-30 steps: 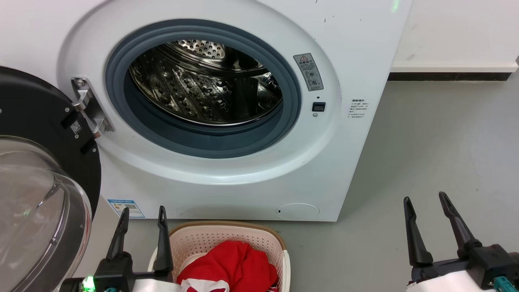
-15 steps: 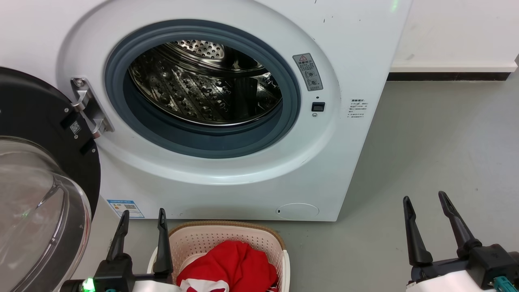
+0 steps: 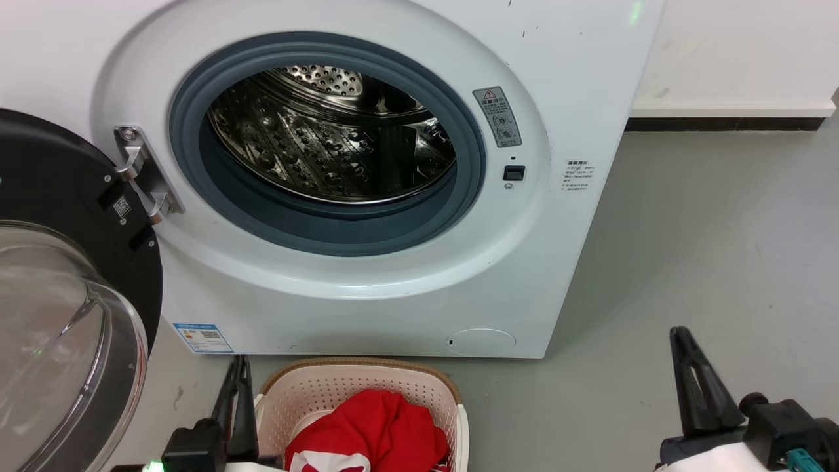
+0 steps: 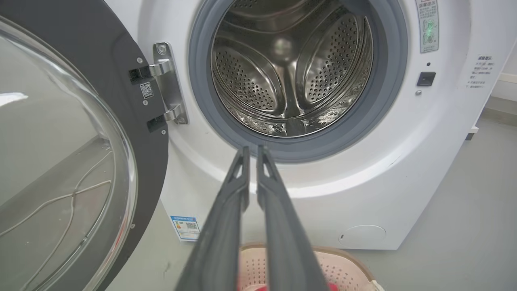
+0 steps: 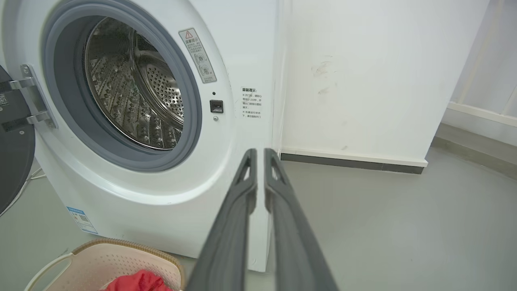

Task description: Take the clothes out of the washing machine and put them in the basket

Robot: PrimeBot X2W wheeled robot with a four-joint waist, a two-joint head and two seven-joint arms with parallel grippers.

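Red clothes (image 3: 377,423) are shown heaped in the basket (image 3: 347,387), set on the floor before the washing machine (image 3: 367,295), whose door (image 3: 65,314) is swung open. The fingers of the left gripper (image 3: 237,362) and the right gripper (image 3: 680,334) are pressed together.

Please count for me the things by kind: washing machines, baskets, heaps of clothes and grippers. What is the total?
White front-loading washing machine: 1
Cream perforated plastic basket: 1
Heap of red clothes with white trim, in the basket: 1
Dark two-fingered grippers: 2 (left gripper, right gripper)
Total: 5
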